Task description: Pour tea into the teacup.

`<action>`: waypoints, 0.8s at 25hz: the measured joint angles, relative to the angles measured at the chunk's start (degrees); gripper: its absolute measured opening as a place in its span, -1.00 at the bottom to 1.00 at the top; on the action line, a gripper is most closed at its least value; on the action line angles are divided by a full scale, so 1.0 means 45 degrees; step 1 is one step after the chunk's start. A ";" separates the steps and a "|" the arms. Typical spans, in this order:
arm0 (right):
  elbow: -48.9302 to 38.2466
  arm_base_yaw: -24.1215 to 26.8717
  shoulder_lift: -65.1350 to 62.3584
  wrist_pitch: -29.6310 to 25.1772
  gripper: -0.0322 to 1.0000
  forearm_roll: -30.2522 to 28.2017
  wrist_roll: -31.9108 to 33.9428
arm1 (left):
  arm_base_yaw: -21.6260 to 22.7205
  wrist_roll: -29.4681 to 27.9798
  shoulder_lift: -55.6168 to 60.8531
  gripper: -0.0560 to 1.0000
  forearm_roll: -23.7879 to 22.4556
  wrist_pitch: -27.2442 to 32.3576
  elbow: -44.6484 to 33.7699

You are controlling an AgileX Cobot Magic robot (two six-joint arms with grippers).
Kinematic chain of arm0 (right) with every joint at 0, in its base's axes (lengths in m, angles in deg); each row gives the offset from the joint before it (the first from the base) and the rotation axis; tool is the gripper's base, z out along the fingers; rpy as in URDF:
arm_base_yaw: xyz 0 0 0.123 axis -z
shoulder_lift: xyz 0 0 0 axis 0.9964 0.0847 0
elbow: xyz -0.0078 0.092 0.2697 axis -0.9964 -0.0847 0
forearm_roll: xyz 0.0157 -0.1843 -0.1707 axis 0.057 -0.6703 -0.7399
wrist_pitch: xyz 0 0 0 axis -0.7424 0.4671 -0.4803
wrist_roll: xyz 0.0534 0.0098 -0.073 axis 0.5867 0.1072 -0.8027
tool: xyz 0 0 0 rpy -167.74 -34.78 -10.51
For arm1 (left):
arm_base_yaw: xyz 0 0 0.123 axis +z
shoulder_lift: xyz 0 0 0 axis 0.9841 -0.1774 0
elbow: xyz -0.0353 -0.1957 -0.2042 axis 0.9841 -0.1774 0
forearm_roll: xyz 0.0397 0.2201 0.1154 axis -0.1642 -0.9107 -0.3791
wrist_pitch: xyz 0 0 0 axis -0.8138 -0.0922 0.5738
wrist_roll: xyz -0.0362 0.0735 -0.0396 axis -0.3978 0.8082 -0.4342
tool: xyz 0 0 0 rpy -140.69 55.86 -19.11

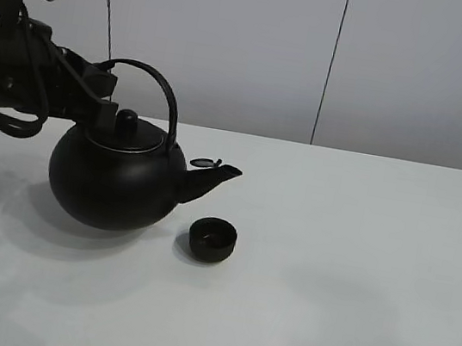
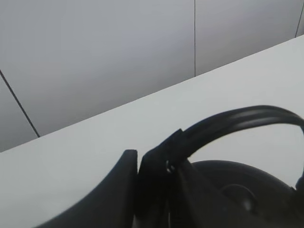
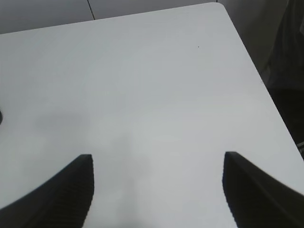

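Observation:
The teacup (image 1: 212, 240), small, round and black, stands on the white table (image 1: 356, 270) just below and right of the kettle's spout (image 1: 213, 176). The big black kettle (image 1: 113, 177) is close to upright, spout pointing right with its small flap raised. My left gripper (image 1: 103, 89) reaches in from the left and is shut on the left end of the arched handle (image 1: 161, 89). In the left wrist view the left gripper (image 2: 138, 178) clamps the handle (image 2: 228, 121) above the kettle lid (image 2: 237, 190). My right gripper (image 3: 156, 190) hangs open over bare table, holding nothing.
A grey panelled wall (image 1: 258, 47) runs behind the table. The right wrist view shows the table's rounded far corner (image 3: 219, 5) and its side edge, with dark floor (image 3: 285, 71) beyond.

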 joint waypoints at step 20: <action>0.0000 0.0000 0.0000 0.0000 0.06 0.0000 0.0000 | 0.0590 0.1492 -0.0016 -0.62 0.0369 -0.0277 -0.0020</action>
